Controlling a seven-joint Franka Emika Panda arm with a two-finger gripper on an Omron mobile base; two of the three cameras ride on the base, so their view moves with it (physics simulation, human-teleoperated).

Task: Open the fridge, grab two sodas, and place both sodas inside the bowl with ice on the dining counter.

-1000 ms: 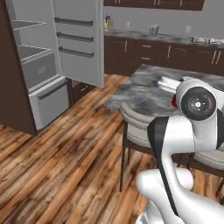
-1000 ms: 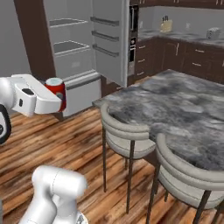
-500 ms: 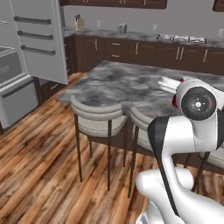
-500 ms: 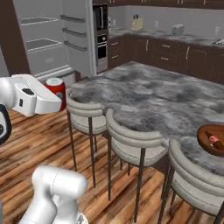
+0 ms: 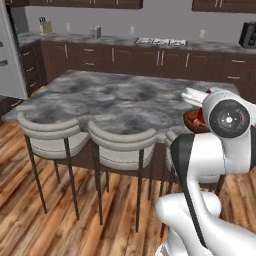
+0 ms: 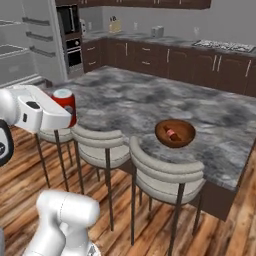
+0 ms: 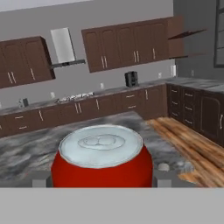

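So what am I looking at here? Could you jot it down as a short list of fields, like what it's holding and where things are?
holding: red can with a silver top, upright in the gripper
gripper: shut on the can
bowl: reddish-brown wooden bowl on the dining counter, near the edge by the stools
in the bowl: a small dark item with red on it; too small to identify
can versus bowl: apart; the can is held off the counter's corner
seating: pale stools tucked along the counter's near side
fridge: door stands open at the far left
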